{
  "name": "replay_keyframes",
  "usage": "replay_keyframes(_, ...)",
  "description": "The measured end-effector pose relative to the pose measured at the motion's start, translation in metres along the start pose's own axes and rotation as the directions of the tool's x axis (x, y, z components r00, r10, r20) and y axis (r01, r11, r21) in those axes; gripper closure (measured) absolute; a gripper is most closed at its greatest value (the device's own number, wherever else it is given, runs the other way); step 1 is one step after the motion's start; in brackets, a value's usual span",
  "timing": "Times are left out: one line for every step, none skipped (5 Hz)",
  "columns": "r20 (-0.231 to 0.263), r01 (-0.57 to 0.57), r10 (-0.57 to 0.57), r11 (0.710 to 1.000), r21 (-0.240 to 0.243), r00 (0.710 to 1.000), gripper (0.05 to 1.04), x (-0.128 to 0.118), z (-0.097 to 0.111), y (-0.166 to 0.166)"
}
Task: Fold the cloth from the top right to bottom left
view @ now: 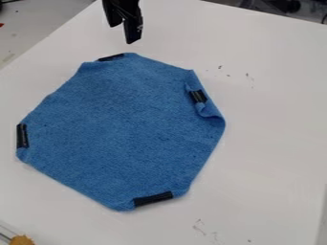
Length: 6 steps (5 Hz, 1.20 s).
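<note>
While the blue cloth [121,119] lies on the table [275,158], the fingers [133,33] hang apart beyond its top edge.

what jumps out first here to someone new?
The big blue cloth, spread over the middle of the white table, with dark strips at four of its edges. Next, the fold at its right side, where the fabric curls around the dark strip. Then the black gripper, hanging at the top of the view, just above the cloth's upper edge in the picture.
</note>
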State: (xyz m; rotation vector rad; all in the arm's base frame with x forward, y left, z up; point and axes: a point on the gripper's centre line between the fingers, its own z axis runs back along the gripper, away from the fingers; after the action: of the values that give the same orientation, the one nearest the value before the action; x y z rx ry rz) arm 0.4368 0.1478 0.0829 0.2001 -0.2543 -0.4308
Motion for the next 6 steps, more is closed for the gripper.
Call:
replay_keyframes(-0.041,-0.005,0.003,0.999,-0.035,0.999,0.082,-0.006,-0.018,-0.007)
replay_keyframes(-0.109,-0.008,0.004,0.999,-0.036,0.994,0.082,0.006,-0.015,-0.023)
replay_keyframes(-0.126,0.003,-0.007,1.000,-0.030,0.992,0.083,0.022,-0.002,-0.034)
replay_keyframes(-0.145,-0.051,0.043,0.997,-0.052,0.989,0.083,0.035,0.009,-0.052)
replay_keyframes(-0.175,-0.113,0.100,0.991,-0.068,0.980,0.083,0.043,0.005,-0.092)
replay_keyframes(-0.154,-0.187,0.177,0.981,-0.053,0.972,0.083,0.039,0.005,-0.123)
